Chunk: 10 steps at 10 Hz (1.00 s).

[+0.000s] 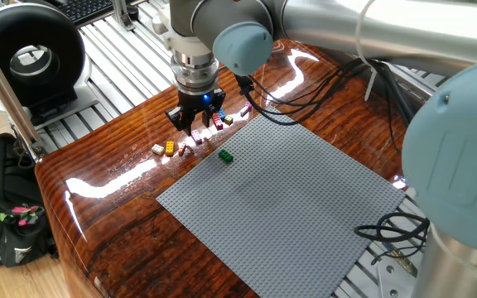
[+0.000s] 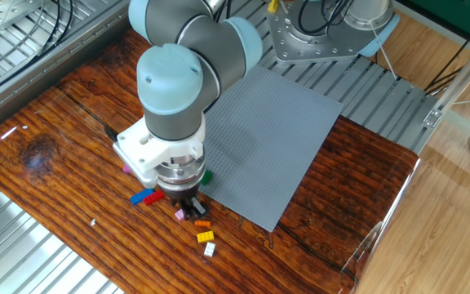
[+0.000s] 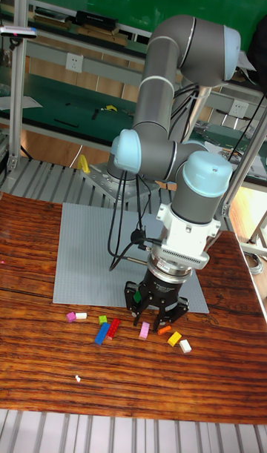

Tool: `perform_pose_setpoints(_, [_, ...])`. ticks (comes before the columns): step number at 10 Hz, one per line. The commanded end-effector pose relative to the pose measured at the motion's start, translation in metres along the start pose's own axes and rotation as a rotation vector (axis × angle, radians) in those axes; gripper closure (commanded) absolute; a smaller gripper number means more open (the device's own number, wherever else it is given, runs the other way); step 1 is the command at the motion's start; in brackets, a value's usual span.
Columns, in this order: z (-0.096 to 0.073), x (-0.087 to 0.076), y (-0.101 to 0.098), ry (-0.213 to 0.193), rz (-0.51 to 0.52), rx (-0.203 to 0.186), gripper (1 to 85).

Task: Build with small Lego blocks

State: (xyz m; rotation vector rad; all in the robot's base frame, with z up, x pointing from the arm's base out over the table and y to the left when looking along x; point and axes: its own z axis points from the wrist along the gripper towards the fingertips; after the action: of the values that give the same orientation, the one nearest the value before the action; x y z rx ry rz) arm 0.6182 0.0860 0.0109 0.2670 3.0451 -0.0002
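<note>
The small Lego blocks lie scattered on the wooden table beside the grey baseplate [image 1: 288,199]. They include a blue block [image 2: 141,197], a red one [image 2: 155,195], a pink one [image 2: 180,214], an orange one [image 2: 202,224], a yellow one [image 2: 206,237] and a white one [image 2: 209,249]. A green block [image 1: 225,156] sits on the baseplate's edge. My gripper [image 3: 152,321] hangs low over the cluster, open. The pink block [image 3: 144,330] lies just below and between its fingers, and I see nothing held.
The baseplate [image 2: 276,131] covers the right half of the table. Cables [image 1: 305,91] trail from the arm across the wood. A black backpack [image 1: 7,207] and a round black device [image 1: 27,58] sit beyond the table's left edge.
</note>
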Motion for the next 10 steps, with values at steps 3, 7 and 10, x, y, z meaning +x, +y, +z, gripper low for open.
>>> perform_pose_setpoints(3, [0.0024,0.0002,0.0024,0.006,0.002,-0.012,44.0])
perform_pose_setpoints(7, [0.0047,-0.0001,0.0007,0.006,0.001,-0.011,46.3])
perform_pose_setpoints(10, [0.0062,-0.0013,-0.001,0.006,-0.013,-0.015,47.0])
